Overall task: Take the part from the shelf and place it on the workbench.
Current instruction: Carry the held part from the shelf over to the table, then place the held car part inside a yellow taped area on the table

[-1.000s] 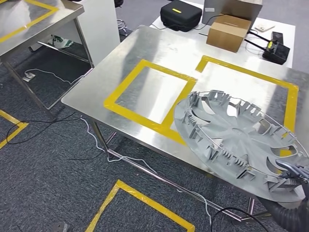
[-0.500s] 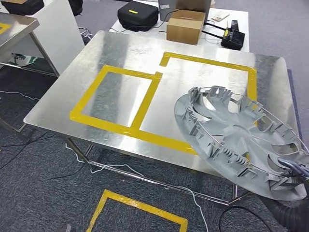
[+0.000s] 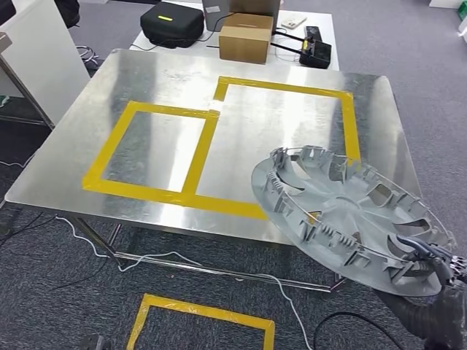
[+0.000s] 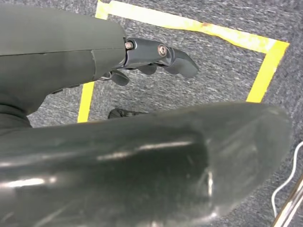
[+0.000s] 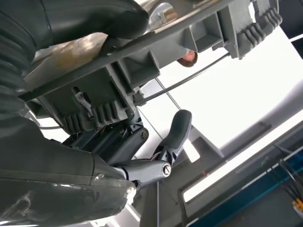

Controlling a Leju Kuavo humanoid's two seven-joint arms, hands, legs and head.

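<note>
**Q:** State the condition of the left hand.

**A:** The left hand point(image 4: 157, 59) hangs over grey carpet marked with a yellow tape outline point(image 4: 185, 26). Its fingers point(image 4: 178, 61) are extended and apart, and nothing is held in them.

**Q:** Describe the bench, working left to right.

**A:** The workbench point(image 3: 110, 73) is a bare metal surface. On its left half sits the smaller yellow tape square point(image 3: 104, 179); to the right of it, sharing one side, is the larger tape square point(image 3: 346, 109). Beyond the far edge stands a white table carrying a black case point(image 3: 171, 22), a cardboard box point(image 3: 245, 36) and a small black device point(image 3: 315, 52). Below the near edge, a white cable point(image 3: 182, 257) runs across the carpet, and a further taped outline point(image 3: 203, 313) is laid on the floor.

**Q:** Where is the part?

**A:** The part, a grey wheel cover point(image 3: 336, 211), is off the surface, tilted, with its ribbed inner side facing up. It is positioned above the near right corner of the bench, overlapping the larger tape square and projecting past the near edge over the floor.

**Q:** State the condition of the right hand.

**A:** The right hand point(image 3: 435, 273) grips the wheel cover at the rim nearest the robot. In the right wrist view the thumb lies across one face of the rim and the fingers point(image 5: 176, 130) reach under the other, with the clip ribs point(image 5: 100, 116) between them.
</note>
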